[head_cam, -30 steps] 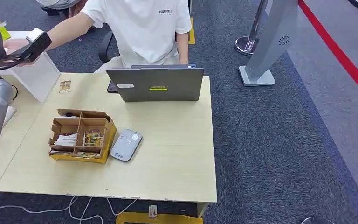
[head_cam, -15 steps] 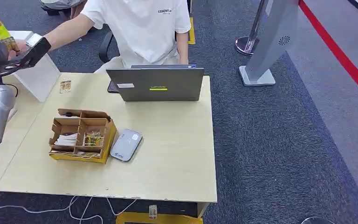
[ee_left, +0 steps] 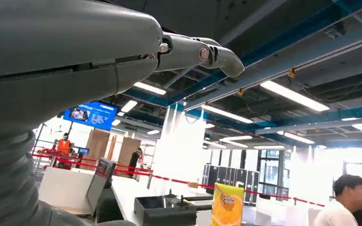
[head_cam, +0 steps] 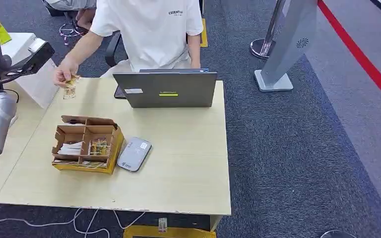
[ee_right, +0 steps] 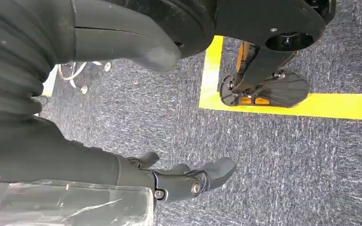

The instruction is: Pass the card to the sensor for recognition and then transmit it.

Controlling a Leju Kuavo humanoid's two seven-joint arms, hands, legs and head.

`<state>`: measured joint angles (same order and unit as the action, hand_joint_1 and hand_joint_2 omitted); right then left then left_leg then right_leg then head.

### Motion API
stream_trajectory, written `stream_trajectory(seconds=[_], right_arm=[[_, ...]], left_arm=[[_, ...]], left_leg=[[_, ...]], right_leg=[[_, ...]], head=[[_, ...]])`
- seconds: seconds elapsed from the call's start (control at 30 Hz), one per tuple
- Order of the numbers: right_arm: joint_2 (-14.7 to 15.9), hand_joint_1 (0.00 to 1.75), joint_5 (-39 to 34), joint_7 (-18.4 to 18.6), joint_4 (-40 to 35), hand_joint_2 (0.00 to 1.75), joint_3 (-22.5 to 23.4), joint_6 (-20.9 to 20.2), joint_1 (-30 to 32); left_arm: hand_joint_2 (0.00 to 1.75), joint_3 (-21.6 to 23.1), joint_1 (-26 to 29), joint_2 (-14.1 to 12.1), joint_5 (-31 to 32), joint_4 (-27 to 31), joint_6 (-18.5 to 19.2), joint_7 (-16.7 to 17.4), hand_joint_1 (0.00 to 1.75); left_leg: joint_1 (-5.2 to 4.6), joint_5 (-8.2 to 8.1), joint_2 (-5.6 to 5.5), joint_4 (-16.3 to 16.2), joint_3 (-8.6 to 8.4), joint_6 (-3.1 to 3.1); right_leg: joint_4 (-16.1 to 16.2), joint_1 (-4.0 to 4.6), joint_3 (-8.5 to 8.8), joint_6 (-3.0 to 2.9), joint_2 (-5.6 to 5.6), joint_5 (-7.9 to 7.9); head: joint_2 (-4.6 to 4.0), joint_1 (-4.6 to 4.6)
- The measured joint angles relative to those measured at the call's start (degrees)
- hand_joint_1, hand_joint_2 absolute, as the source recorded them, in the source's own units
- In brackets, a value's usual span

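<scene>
Now my left hand (head_cam: pixel 38 51) is raised at the far-left table (head_cam: pixel 188 163) edge, fingers straight, holding nothing | my right hand (ee_right: pixel 188 181) hangs over the carpet, fingers loosely apart, empty | the card (head_cam: pixel 71 80) is pinched in the person's hand (head_cam: pixel 63 74) above the table's far-left corner | the sensor (head_cam: pixel 134 153) lies beside the cardboard box (head_cam: pixel 85 144).

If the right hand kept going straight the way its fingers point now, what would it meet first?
Probably the carpet: the right hand hangs open, fingers pointing almost straight down at it. The way looks free as far as this view shows; depth is unclear.
</scene>
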<state>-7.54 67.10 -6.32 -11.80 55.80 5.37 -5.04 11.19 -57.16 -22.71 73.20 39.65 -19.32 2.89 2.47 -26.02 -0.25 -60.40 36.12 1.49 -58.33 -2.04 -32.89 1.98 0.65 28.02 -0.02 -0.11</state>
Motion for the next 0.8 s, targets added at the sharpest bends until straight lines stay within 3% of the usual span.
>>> stream_trajectory(seconds=[0.17, 0.3, 0.4, 0.53, 0.7, 0.8], right_arm=[[-0.02, 0.0, 0.07, 0.33, 0.0, 1.75, 0.0, -0.02, 0.0], [-0.07, 0.0, -0.48, 0.55, 0.0, 1.75, 0.02, 0.2, 0.01], [-0.35, 0.0, -1.66, 0.59, 0.0, 1.75, 0.46, 1.1, 0.02], [-0.96, 0.0, -2.58, 0.7, 0.07, 1.75, 1.7, 1.99, 0.2], [-1.49, 0.0, -3.39, 0.83, 0.07, 1.75, 2.84, 2.58, 0.41], [-1.6, 0.0, -3.54, 0.77, 0.07, 1.75, 3.34, 2.87, 0.58]], left_arm=[[1.75, -0.26, 0.22, 0.02, -0.48, 0.0, 0.0, -0.96, 0.0], [1.75, -0.55, 5.69, 0.88, -3.28, 5.45, 0.88, -4.31, 0.0], [1.75, -0.52, 15.0, 2.54, -4.55, 17.19, 4.27, -5.14, 0.0], [1.75, 0.93, 29.07, 3.93, -3.96, 33.8, 6.05, -4.86, 0.0], [1.75, 5.32, 40.98, 3.91, -2.25, 48.07, 6.43, -3.8, 0.0], [1.75, 7.19, 45.21, 3.74, -1.99, 52.59, 6.69, -4.11, 0.0]], left_leg=[[0.0, 0.0, 0.0, 0.0, 0.0, 0.0], [-0.03, 0.0, 0.0, 0.0, -0.02, 0.0], [-0.11, -0.04, 0.06, 0.0, -0.03, -0.02], [-0.18, -0.22, 0.34, 0.0, -0.04, -0.01], [-0.17, -0.3, 0.35, 0.03, -0.08, 0.0], [-0.15, -0.29, 0.29, 0.03, -0.03, -0.02]], right_leg=[[0.0, 0.0, 0.0, 0.0, 0.0, 0.0], [0.03, -0.03, 0.0, 0.0, 0.01, 0.0], [0.06, -0.1, 0.01, 0.0, 0.07, 0.01], [0.07, -0.19, -0.13, 0.01, 0.34, 0.03], [0.07, -0.18, -0.12, 0.0, 0.34, 0.1], [0.07, -0.16, -0.11, -0.02, 0.24, 0.13]], head=[[0.0, 0.0], [0.0, 0.07], [0.0, 0.17], [0.0, 0.18], [0.0, -0.02], [0.0, 0.02]])
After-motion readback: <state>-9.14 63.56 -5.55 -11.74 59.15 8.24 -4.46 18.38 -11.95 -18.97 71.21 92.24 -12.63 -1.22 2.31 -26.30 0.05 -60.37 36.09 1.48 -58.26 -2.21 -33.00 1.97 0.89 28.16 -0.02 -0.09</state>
